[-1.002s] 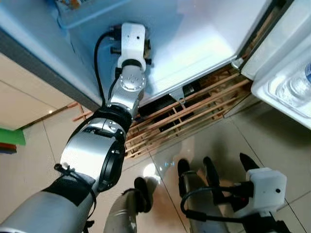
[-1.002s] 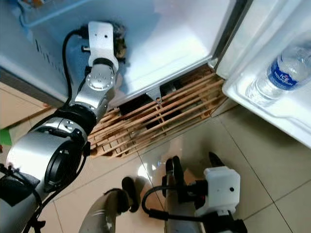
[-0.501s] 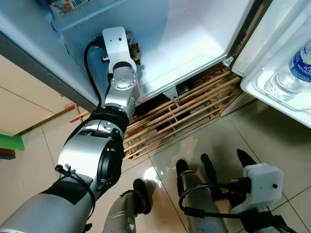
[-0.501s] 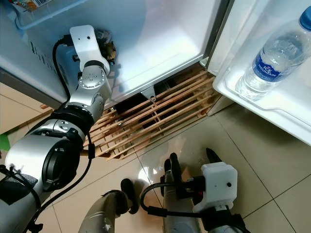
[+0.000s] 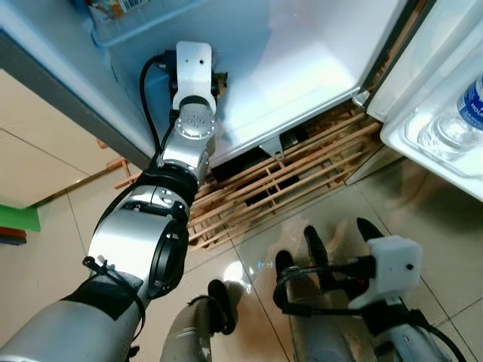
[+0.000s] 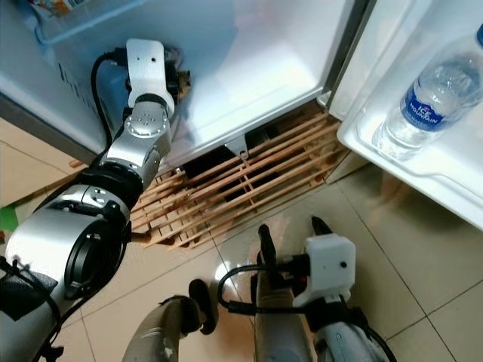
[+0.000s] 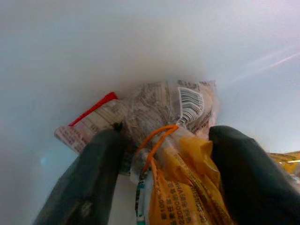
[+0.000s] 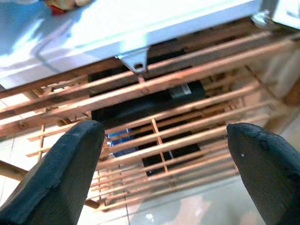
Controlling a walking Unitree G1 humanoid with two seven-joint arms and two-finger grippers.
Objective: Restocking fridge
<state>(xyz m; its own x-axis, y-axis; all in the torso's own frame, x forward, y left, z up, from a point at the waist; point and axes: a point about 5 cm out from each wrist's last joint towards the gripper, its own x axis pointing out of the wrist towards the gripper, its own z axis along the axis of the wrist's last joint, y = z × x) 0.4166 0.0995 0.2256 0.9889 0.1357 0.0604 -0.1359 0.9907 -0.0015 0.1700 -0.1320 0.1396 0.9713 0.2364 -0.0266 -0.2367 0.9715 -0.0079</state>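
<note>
My left gripper (image 7: 166,136) reaches deep into the bottom compartment of the open fridge (image 5: 302,68), close to its back wall. It is shut on a crinkly snack packet (image 7: 183,108), yellow and clear with a barcode and an orange tie. From the head views, the white wrist block (image 5: 193,64) hides most of the packet. My right gripper (image 5: 341,237) hangs low over the tiled floor, open and holding nothing, pointing at the wooden slats under the fridge.
A wooden pallet (image 5: 302,173) lies under the fridge. The open door's shelf (image 6: 423,166) on the right holds a water bottle (image 6: 426,98). A clear drawer (image 5: 143,19) with a carton sits above my left wrist. My feet (image 5: 219,302) stand on glossy tiles.
The head view has swayed. The left gripper stays in the fridge's bottom compartment with the packet. The right gripper has shifted a little to the left.
</note>
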